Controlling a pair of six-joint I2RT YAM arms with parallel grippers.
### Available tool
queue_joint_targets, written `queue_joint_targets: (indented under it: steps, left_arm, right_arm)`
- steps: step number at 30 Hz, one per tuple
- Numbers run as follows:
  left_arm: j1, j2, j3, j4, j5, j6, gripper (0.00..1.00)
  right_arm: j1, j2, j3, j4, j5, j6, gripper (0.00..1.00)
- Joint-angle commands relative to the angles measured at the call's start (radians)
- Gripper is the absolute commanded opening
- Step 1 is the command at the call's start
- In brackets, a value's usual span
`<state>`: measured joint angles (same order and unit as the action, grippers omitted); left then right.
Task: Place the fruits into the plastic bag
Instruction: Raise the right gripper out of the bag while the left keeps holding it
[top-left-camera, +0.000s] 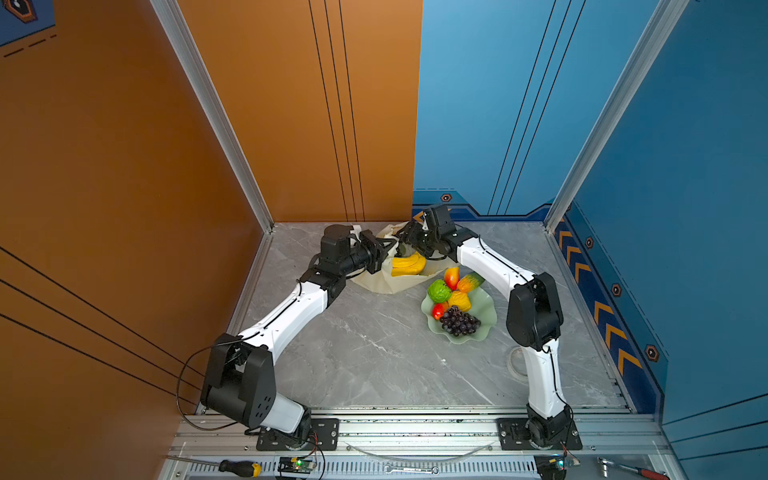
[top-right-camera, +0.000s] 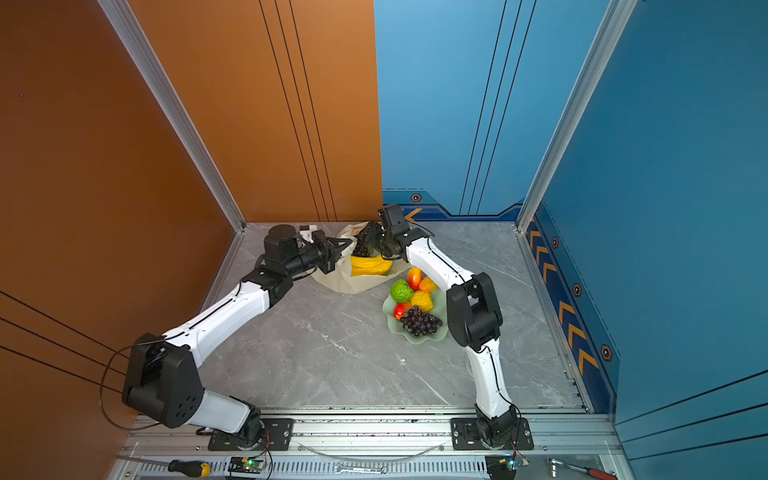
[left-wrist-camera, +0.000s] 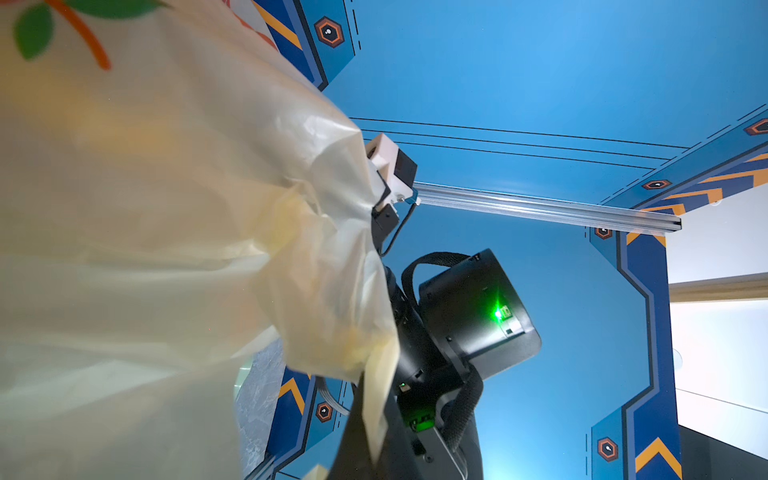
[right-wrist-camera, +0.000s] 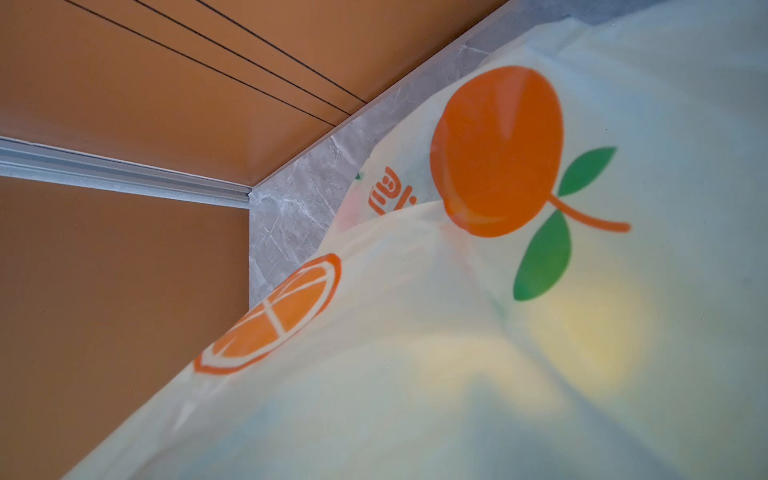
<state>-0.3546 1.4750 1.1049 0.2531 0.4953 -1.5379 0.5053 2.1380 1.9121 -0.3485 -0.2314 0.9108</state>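
1. While both arms stretch toward the rear of the grey marbled worktop (top-left-camera: 374, 353) (top-right-camera: 332, 353), a crinkly translucent cream-white plastic bag (top-left-camera: 390, 284) (top-right-camera: 353, 283) printed with orange fruit pictures lies there, mouth upward, in both top views.
2. Left hand (top-left-camera: 386, 248) (top-right-camera: 338, 248): at the left side of the bag's mouth, jaws together, pinched on the film. The left wrist view shows the bag (left-wrist-camera: 166, 208) bunched close to the camera.
3. Right hand (top-left-camera: 405, 239) (top-right-camera: 368, 237): over the far side of the bag's mouth. Whether its jaws are apart or gripping cannot be told; the right wrist view shows only bag film (right-wrist-camera: 540, 374).
4. Glossy yellow banana bunch (top-left-camera: 409, 265) (top-right-camera: 371, 264): inside the bag, at its middle.
5. Dark purple grape cluster (top-right-camera: 360, 248): inside the bag, just below the right hand; contact unclear.
6. Pale green wavy-rimmed dish (top-left-camera: 486, 320) (top-right-camera: 392, 322): just beside the bag's near right edge. It holds:
   - bumpy green fruit (top-left-camera: 439, 291)
   - red-yellow mango (top-left-camera: 451, 277)
   - smaller red-yellow mango (top-left-camera: 437, 311)
   - green-orange papaya (top-left-camera: 470, 282)
   - yellow lumpy fruit (top-left-camera: 459, 300)
   - second grape cluster (top-left-camera: 459, 322)
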Motion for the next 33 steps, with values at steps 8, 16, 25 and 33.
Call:
queue_joint_targets:
  steps: [8,16,25,33]
  left_arm:
    - [0.002,-0.045,-0.035,0.03,-0.03,0.012,0.0]
    - [0.002,-0.059,-0.049,0.031,-0.023,0.018,0.0]
    - [0.002,-0.074,-0.068,0.03,-0.01,0.022,0.0]
    - [-0.004,-0.1,-0.106,0.028,-0.009,0.027,0.0]
  right_arm:
    - [0.022,-0.156,0.034,-0.195,-0.038,-0.122,0.72]
    - [0.043,-0.332,-0.039,-0.303,-0.023,-0.214,0.72]
    - [0.056,-0.533,-0.192,-0.471,0.041,-0.371,0.74]
    - [0.0,-0.671,-0.343,-0.624,0.129,-0.453,0.87]
